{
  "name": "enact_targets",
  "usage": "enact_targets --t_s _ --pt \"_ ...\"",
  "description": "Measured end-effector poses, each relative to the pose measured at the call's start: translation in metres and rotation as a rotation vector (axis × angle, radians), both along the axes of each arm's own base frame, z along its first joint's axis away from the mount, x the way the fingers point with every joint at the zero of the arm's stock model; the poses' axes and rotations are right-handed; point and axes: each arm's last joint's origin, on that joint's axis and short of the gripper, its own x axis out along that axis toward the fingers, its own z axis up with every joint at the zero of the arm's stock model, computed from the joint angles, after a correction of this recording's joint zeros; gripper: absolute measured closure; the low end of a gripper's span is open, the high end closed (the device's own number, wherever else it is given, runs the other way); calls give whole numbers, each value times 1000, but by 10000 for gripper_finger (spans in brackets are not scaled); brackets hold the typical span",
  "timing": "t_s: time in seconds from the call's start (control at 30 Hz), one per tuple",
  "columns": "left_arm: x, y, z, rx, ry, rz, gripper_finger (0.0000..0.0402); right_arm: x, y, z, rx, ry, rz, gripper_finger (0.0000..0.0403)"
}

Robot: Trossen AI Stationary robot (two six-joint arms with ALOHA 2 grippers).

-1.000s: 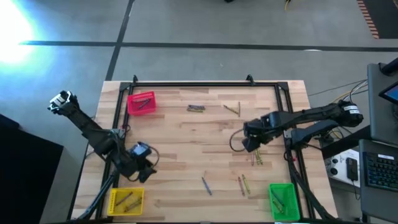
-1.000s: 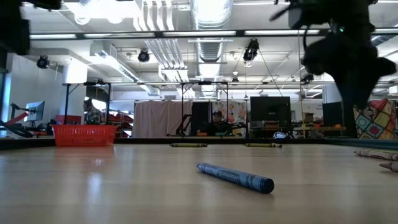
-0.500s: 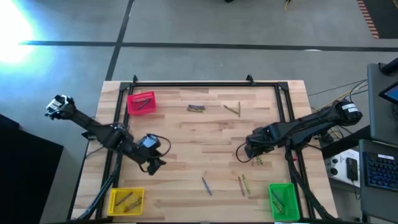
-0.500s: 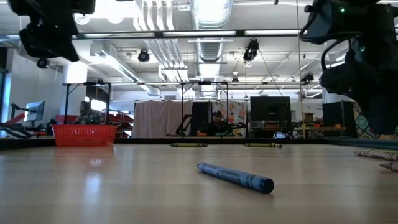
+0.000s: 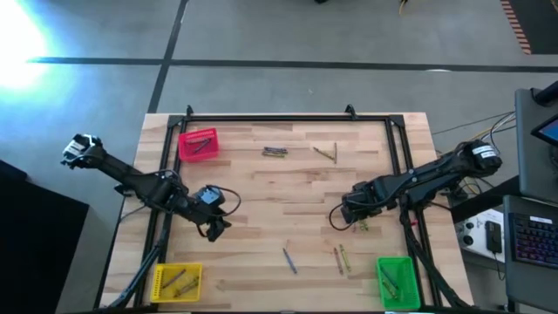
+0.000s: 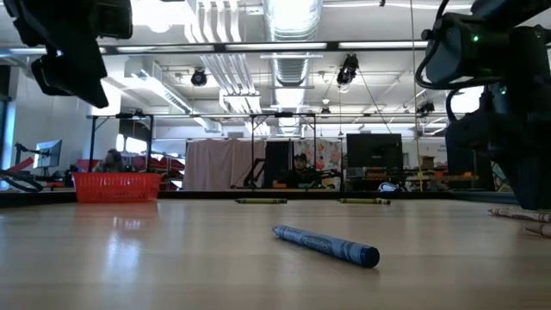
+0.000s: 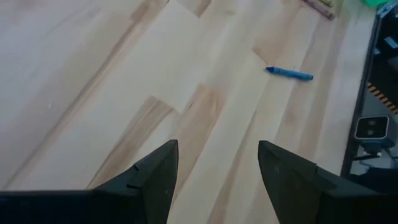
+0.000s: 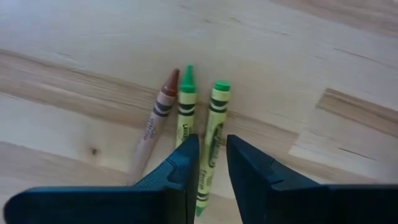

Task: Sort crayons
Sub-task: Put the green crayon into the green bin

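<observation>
Three crayons lie side by side on the wood at the table's right: a brown one [image 8: 158, 118], a yellow-green one [image 8: 185, 106] and a second yellow-green one [image 8: 214, 121]. My right gripper [image 8: 212, 163] points down over them. It is open by a narrow gap, with one finger on each side of the second yellow-green crayon. My left gripper [image 7: 217, 174] hangs open above bare wood left of the middle [image 5: 216, 227]. A blue crayon [image 7: 290, 74] lies ahead of it, near the front edge [image 5: 289, 259]. My right gripper comes from above with its fingers [image 8: 186, 165] along the lower half of the second yellow-green crayon [image 8: 211, 146], which lies flat on the table. I cannot tell whether the fingers touch it.
A red bin [image 5: 199, 145] stands at the far left, a yellow bin [image 5: 177, 280] at the near left and a green bin [image 5: 396, 281] at the near right. Loose crayons lie at the far middle [image 5: 275, 151], [image 5: 325, 153] and near the front [image 5: 340, 258].
My right gripper has come down over the three crayons, moving a little toward the near edge. My left gripper has swung away from the yellow bin toward the table's middle. No crayon has moved.
</observation>
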Motion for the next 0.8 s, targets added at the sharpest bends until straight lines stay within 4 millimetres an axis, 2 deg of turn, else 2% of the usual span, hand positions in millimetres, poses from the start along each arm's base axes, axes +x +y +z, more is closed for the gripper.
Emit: enact_targets --t_s 0.2,0.33,0.47,0.63,0.8 --pt "-4 2 -10 -19 10 29 197 2 0 -9 -6 38 28 331" --pt "-3 3 -10 -21 4 34 197 3 1 -17 -8 69 82 347" --pt "-2 7 5 -33 -58 37 197 5 1 -18 -3 72 98 385" --pt "-8 19 36 10 -198 13 197 9 2 3 11 35 105 392" --pt "-18 40 52 64 -289 81 197 15 9 47 22 -33 121 393"
